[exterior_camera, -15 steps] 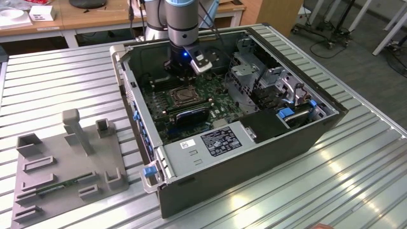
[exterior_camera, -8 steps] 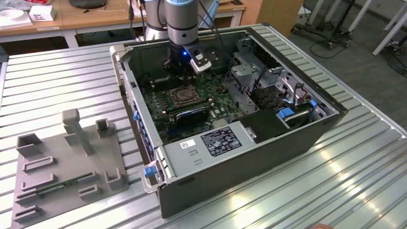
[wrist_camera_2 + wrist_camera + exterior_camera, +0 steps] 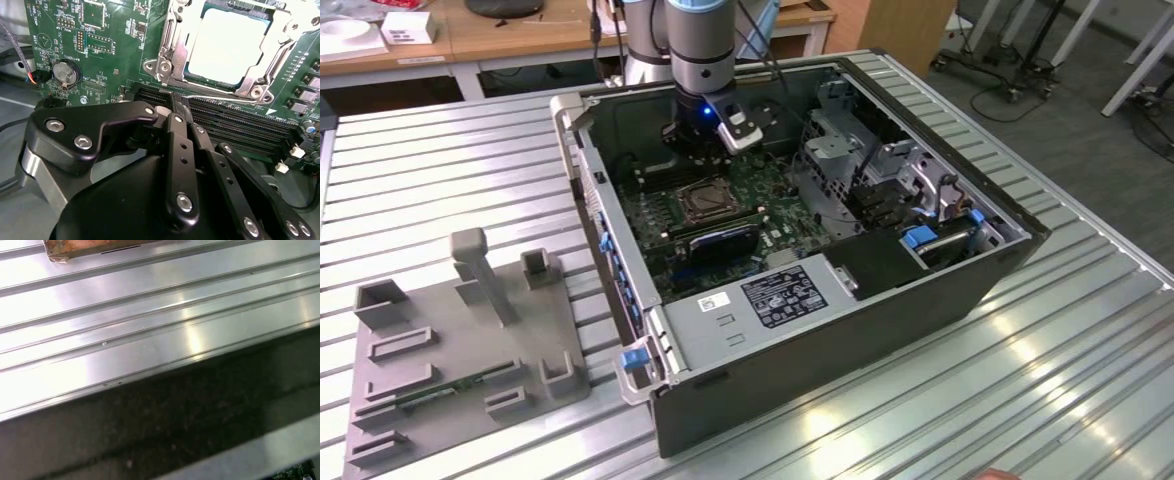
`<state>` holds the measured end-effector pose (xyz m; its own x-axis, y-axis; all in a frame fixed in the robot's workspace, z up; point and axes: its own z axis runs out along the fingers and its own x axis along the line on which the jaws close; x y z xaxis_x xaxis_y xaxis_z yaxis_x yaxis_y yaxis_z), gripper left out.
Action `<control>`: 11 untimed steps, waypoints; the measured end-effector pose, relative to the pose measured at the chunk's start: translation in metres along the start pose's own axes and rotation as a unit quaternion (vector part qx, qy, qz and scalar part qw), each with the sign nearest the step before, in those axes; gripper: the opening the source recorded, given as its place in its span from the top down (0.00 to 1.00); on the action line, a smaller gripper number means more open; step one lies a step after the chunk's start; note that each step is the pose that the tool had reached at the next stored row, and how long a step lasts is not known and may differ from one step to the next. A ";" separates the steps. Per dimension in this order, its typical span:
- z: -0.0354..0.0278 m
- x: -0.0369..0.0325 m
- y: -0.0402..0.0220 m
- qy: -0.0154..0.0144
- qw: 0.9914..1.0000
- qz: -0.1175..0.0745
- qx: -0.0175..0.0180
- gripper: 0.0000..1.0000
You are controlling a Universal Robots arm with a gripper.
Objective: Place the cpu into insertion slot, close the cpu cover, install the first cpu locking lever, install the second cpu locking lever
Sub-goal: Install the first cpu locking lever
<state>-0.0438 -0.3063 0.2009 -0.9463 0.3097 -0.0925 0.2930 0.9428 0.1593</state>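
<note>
- Pale silvery-tan cpu (image 3: 232,45) lies flat inside the insertion slot (image 3: 156,67); the cpu cover (image 3: 282,25) looks lowered around its edges, with the chip showing through the cut-out
- Handling, judged: chip thin, stiff, light, fragile underneath; hold it by the edges only; cover and wire locking lever (image 3: 225,98) are springy, slick metal; push at the lever's free end
- Gripper (image 3: 178,100): fingers pressed together with nothing between them; tips just beside the insertion slot, over the memory slots (image 3: 240,125); cannot tell if they touch the lever
- Arm (image 3: 700,50) comes steeply down into the computer case (image 3: 854,330); wrist just beside the insertion slot
</note>
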 end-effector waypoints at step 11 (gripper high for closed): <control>0.0010 -0.0006 -0.0025 0.000 1.000 0.000 0.000 0.89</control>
<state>-0.0438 -0.3087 0.1996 -0.9463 0.3097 -0.0925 0.2929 0.9427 0.1594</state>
